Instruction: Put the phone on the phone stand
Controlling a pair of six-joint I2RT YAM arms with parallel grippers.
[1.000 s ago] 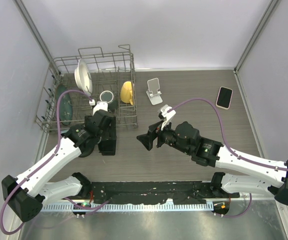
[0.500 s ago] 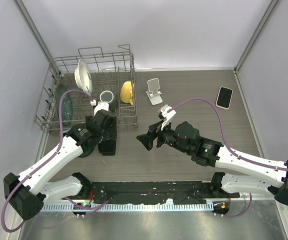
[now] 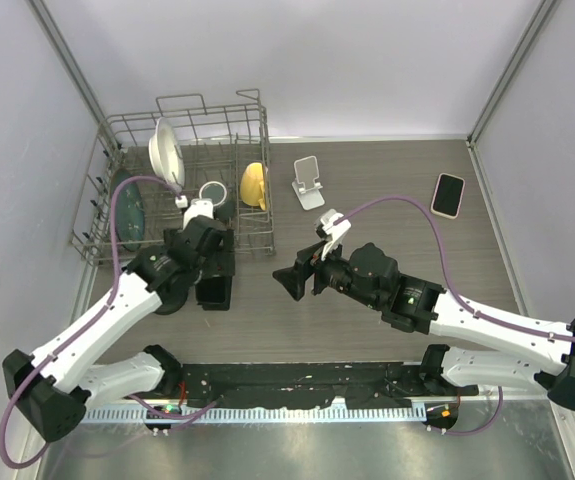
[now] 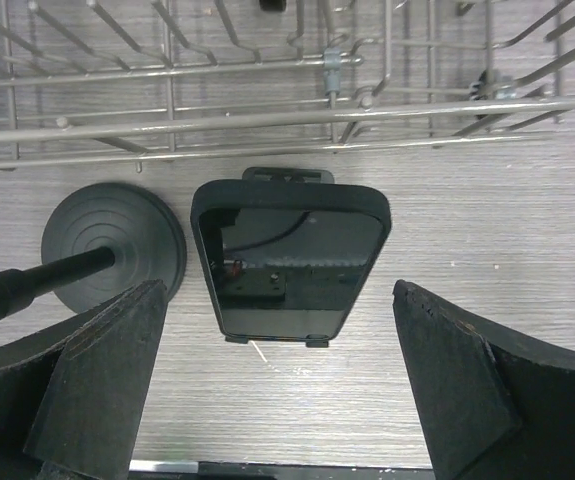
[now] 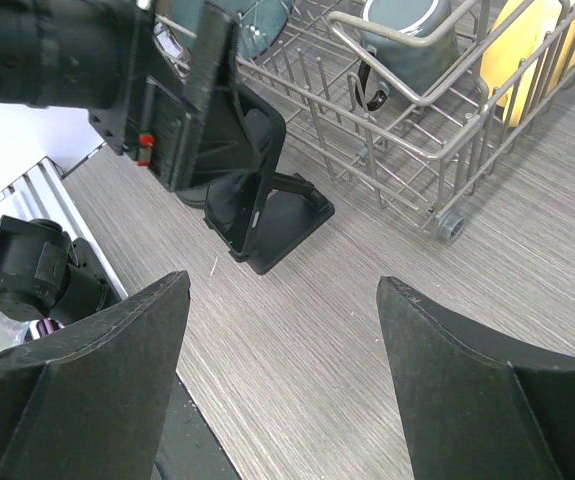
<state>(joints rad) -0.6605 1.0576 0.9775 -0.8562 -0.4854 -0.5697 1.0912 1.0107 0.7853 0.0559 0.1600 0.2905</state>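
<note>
Hovering released, our left pincer [image 4: 278, 290] flanks a glossy, round-cornered black phone [image 4: 287, 258] on its matte stand [image 5: 295, 213]. Our right pincer [image 5: 282, 285] gapes too; behind the phone, the stand's mostly hidden.

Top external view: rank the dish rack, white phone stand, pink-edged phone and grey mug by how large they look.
1. dish rack, by far the largest.
2. white phone stand and pink-edged phone: they look about alike, so I won't rank them.
3. grey mug in the rack, smallest.
</note>
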